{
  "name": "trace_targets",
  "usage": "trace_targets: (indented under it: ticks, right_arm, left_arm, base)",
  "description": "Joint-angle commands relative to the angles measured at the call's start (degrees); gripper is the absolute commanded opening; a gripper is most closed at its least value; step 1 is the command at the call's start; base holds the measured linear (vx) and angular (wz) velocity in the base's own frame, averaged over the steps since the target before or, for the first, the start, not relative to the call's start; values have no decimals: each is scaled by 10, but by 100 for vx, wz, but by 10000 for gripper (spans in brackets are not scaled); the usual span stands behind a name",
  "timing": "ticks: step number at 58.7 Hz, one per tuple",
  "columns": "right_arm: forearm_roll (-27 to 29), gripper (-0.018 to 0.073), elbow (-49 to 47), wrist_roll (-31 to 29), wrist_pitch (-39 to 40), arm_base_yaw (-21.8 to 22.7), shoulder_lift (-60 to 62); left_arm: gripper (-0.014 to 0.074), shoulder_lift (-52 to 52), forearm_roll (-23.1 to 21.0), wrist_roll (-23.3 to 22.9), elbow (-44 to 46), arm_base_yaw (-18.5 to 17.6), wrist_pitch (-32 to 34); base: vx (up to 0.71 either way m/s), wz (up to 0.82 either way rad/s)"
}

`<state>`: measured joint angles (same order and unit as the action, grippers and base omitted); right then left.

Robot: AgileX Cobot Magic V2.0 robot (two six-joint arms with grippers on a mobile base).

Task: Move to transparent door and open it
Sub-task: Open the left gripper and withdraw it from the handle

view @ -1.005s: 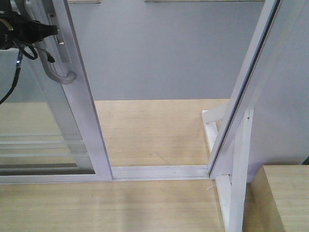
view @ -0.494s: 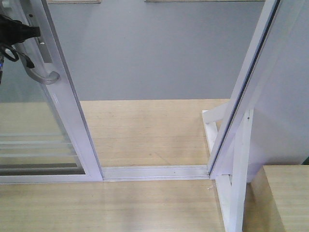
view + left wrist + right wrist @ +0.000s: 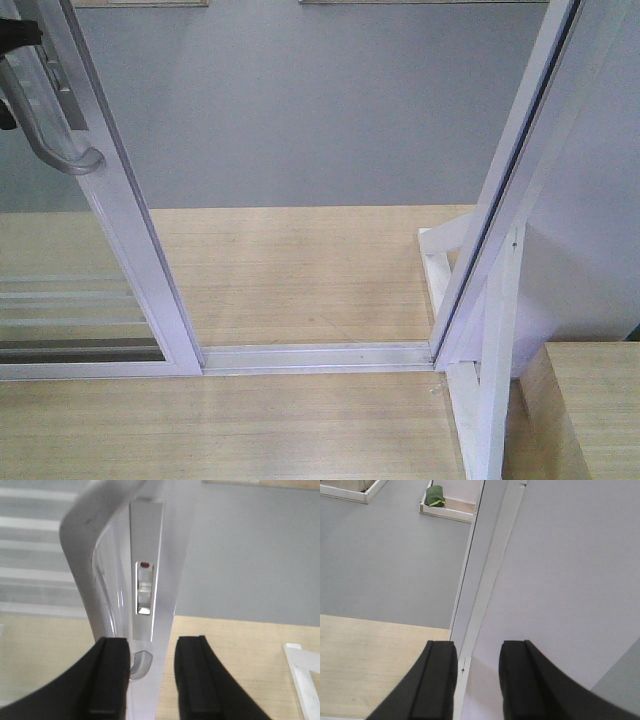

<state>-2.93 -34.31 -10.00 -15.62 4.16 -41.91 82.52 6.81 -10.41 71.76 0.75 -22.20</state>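
Two hand fingers (image 3: 110, 680) — door stile (image 3: 165, 580) between

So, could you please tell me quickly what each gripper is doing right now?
Left gripper: open, fingers straddling the transparent door stile.
Right gripper: open, holding nothing.

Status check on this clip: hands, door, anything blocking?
Left hand open, fingers straddling the transparent door stile at the height of its handle. Right hand open, holding nothing. Doorway gap wide, floor track unobstructed.
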Motion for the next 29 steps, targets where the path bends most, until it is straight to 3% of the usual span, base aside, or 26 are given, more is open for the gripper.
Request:
trace_targets:
  ticks: [1,7,16,22,29]
  right_arm:
    - [-4,302,-18,-6,43,3,0]
    - [-3,302,-18,-5,41,3,0]
    - [-3,302,-18,-5,41,3,0]
    - [-3,302,-18,-5,41,3,0]
    - [-3,302,-18,-5,41,3,0]
  left_arm:
    - [290,-50,-4,0,18,-3,27]
    - [228,-90,-4,0,-13,-3,57]
    - [156,-181,-7,-3,-135,-3,164]
    - [113,-264,-51,-7,-258,-3,236]
    - [87,-365,-101,-7,-363,-3,246]
  base:
    - [0,0]
    - [0,0]
    - [0,0]
    - [0,0]
    - [0,0]
